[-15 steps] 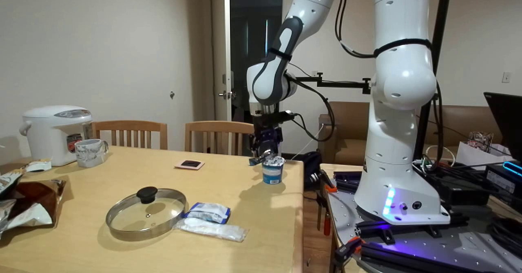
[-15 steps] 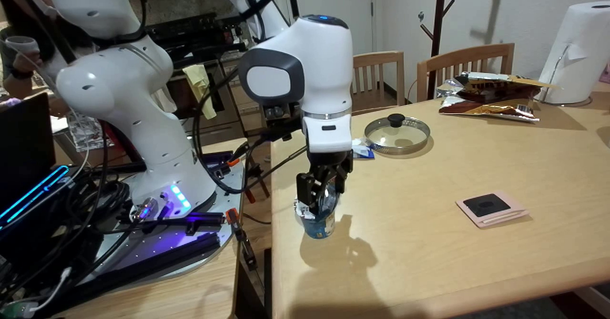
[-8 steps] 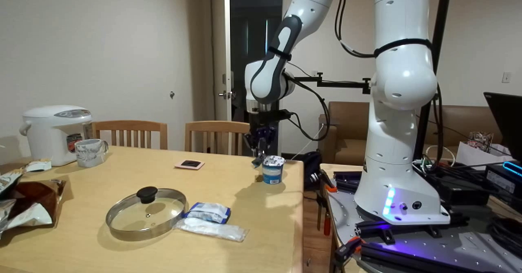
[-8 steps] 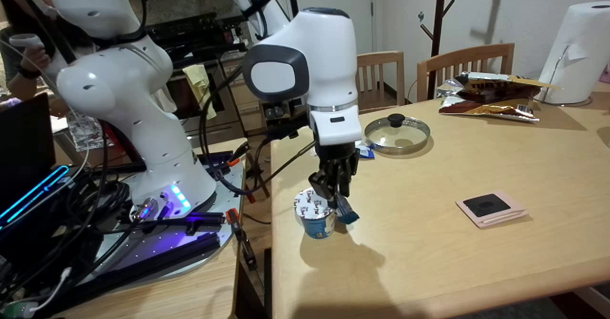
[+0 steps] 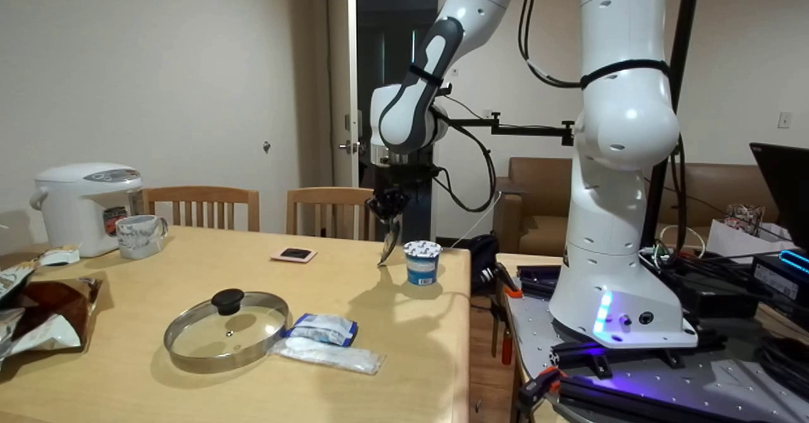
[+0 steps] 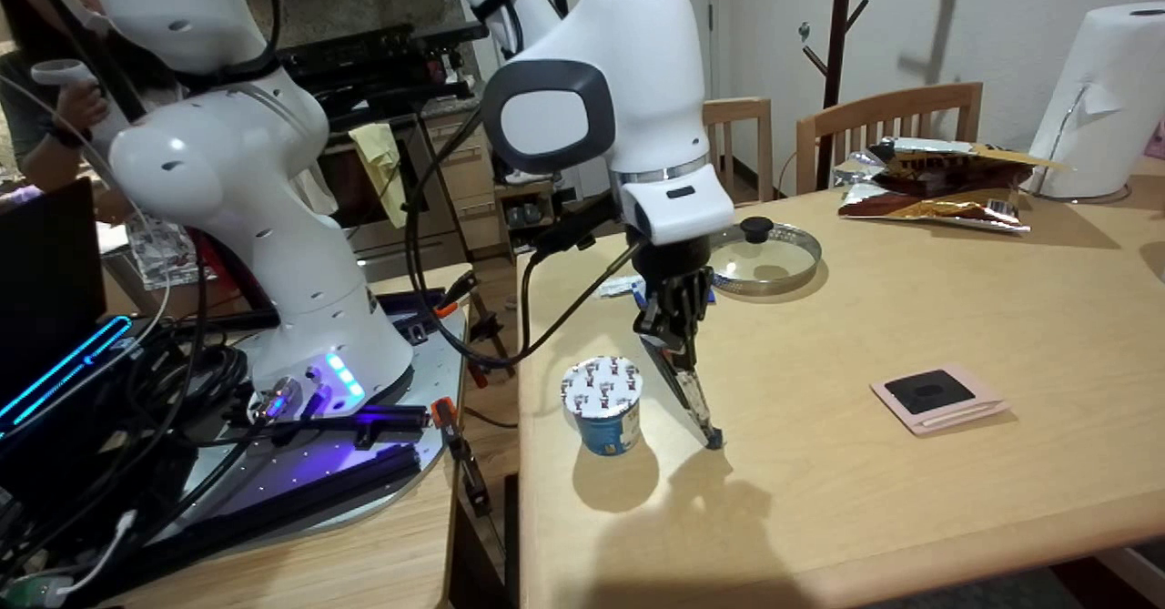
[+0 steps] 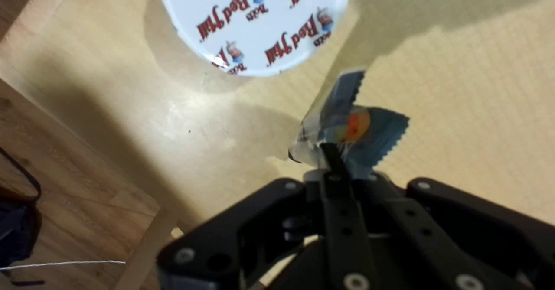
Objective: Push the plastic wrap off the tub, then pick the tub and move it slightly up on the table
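In an exterior view, the blue-and-white tub (image 5: 422,269) stands upright on the wooden table (image 5: 341,277), its printed lid (image 5: 422,249) hiding the contents. In an exterior view, the plastic wrapper (image 6: 695,404) hangs beside the tub, its long axis slanting down and away from it; whether its tip touches the table is unclear. In the wrist view, the gripper (image 7: 340,164) is closed tight, pinching the wrapper, serrated ends splayed, and the tub's Bob's Red Mill lid is cut off at the top.

That black gripper (image 7: 347,168) has a crumpled, saw-edged plastic wrapper (image 7: 358,126) pinched, near but apart from the white-lidded Bob's Red Mill tub (image 7: 256,25) on the wooden table (image 7: 477,129).
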`<act>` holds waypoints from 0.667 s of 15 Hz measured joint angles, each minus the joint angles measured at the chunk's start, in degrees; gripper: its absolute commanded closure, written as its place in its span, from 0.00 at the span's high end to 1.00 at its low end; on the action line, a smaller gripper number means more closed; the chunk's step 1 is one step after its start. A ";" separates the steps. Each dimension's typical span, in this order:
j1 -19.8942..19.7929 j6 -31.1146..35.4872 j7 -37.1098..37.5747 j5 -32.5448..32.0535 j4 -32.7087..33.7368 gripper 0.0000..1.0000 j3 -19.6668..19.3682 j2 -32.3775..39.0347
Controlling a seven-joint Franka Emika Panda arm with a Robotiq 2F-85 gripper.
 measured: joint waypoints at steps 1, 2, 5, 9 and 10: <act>0.18 0.00 -0.66 0.00 0.43 0.01 0.01 0.00; 0.30 0.00 -1.30 0.00 0.86 0.01 0.06 0.00; 0.41 0.00 -2.91 -0.32 2.08 0.01 0.19 0.00; 0.51 2.87 -5.99 -3.07 3.45 0.01 0.42 -0.02; 0.54 4.03 -7.11 -3.48 3.72 0.01 0.52 -0.03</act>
